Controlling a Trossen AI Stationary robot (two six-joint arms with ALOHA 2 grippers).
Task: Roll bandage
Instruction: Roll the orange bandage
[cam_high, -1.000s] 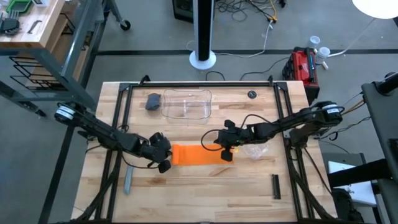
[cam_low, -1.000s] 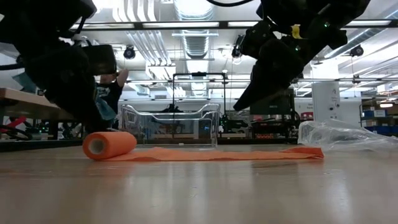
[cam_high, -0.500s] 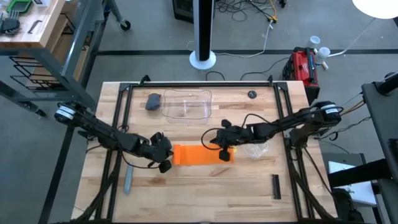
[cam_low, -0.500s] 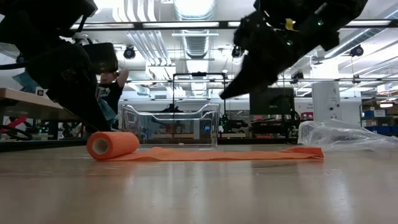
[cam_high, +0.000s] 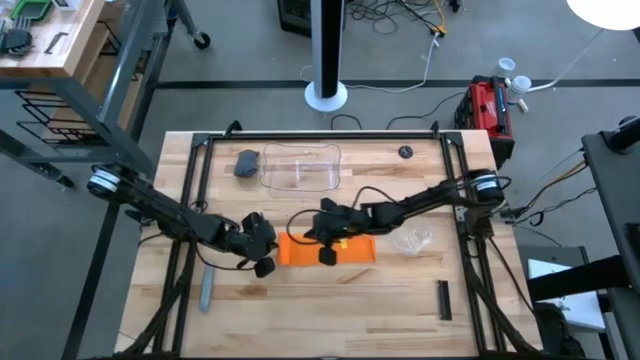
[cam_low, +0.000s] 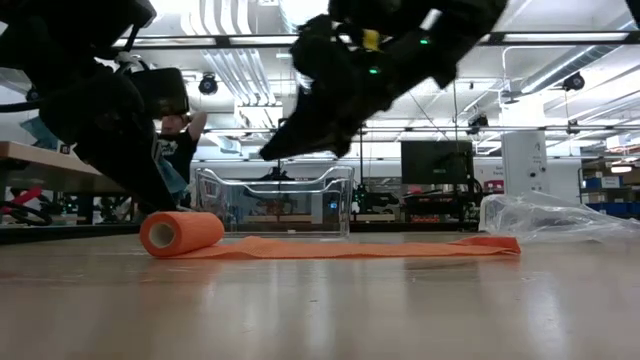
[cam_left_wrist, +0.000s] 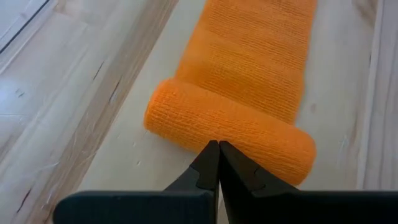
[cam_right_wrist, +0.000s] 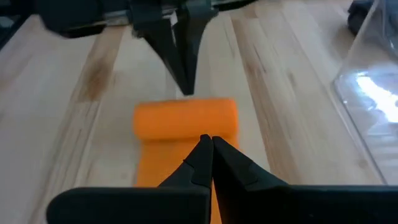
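Bandage (cam_high: 330, 249) lay flat on the table (cam_high: 330, 310), rolled at its left end, left gripper (cam_left_wrist: 218, 155) low beside the roll, fingers pressed together, holding nothing, right gripper (cam_right_wrist: 206, 148) raised above the strip, tips closed, pointing toward the roll.

My left gripper (cam_left_wrist: 218, 147), pinched shut, sits right behind the rolled end of the bandage (cam_high: 330, 248), and my right gripper (cam_high: 322, 247), also shut, hangs above the flat strip, so the space over the roll is crowded from both sides. Behind the strip the clear plastic tray (cam_high: 299, 168) blocks the way. The wrapper (cam_low: 550, 217) crowds the strip's far end; the bare wood (cam_high: 350, 300) in front lies open.
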